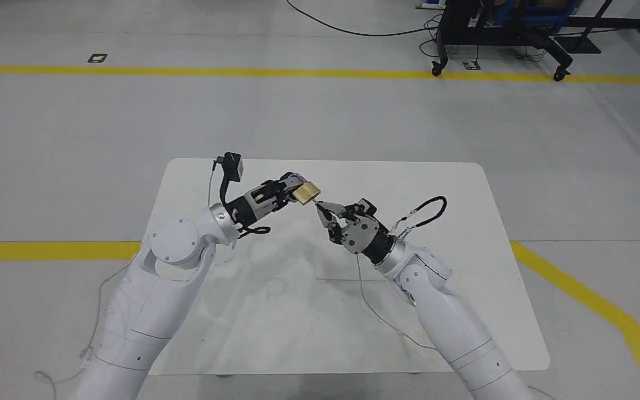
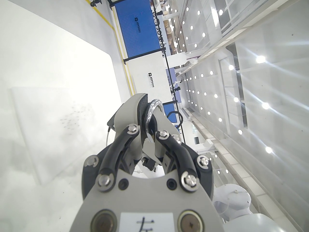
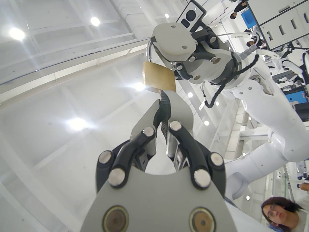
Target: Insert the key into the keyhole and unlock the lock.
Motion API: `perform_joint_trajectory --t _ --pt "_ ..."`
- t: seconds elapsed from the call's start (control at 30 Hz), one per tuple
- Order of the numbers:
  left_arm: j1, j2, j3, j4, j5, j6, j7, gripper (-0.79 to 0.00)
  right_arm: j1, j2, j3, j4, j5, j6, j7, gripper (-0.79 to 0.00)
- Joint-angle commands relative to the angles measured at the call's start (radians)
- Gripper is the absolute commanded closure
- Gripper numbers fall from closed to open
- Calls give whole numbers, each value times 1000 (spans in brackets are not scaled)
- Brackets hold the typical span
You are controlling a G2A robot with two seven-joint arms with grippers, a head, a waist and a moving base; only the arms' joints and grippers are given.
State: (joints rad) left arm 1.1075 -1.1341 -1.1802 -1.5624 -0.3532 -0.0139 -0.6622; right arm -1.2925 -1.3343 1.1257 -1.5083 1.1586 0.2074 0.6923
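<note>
Above the middle of the white table, my left gripper holds a brass padlock in the air. In the left wrist view the left gripper is shut on the padlock's silver shackle. My right gripper is just right of the lock and shut on the key. In the right wrist view the right gripper pinches the key's dark head. The key's silver blade meets the bottom face of the padlock. How deep the blade sits is hidden.
Both arms meet over the table's centre, with bare tabletop all around them. A faint square mat lies under the right arm. Yellow floor tape runs behind the table, and a black wheeled frame stands far back right.
</note>
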Motion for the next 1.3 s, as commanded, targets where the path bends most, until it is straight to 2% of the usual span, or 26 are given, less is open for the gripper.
perform_joint_trajectory --t 0.0,0.2,0.3,0.33,0.37,0.4,0.53,0.7,0.87,1.03,1.27 --pt "-2 -1 -1 2 -9 9 -6 0 -8 3 3 -21 -65 -44 -12 -323" --pt "-5 -3 -5 10 -25 19 -8 0 -63 17 38 -112 -285 -180 -92 -391" --pt "-6 -3 -5 12 -21 22 -10 0 -109 26 66 -173 -432 -261 -158 -505" --pt "-7 -3 -5 13 -17 23 -10 0 -124 29 78 -193 -479 -293 -175 -588" --pt "-8 -4 -4 13 -12 26 -10 0 -141 33 91 -213 -532 -326 -191 -637" --pt "-9 -4 -3 14 -6 28 -8 0 -157 38 112 -235 -611 -370 -217 -785" --pt "-14 -4 8 14 33 43 -4 0 -241 50 184 -330 -784 -478 -305 -785" --pt "-30 -6 54 -11 149 75 7 0 -241 50 184 -330 -784 -478 -305 -785" --pt "-92 -16 156 -35 354 187 14 0 -241 50 184 -330 -784 -478 -305 -785" --pt "-181 -36 254 32 463 305 -22 0 -241 50 184 -330 -784 -478 -305 -785" --pt "-276 -74 372 157 516 363 -57 0 -241 50 184 -330 -784 -478 -305 -785"
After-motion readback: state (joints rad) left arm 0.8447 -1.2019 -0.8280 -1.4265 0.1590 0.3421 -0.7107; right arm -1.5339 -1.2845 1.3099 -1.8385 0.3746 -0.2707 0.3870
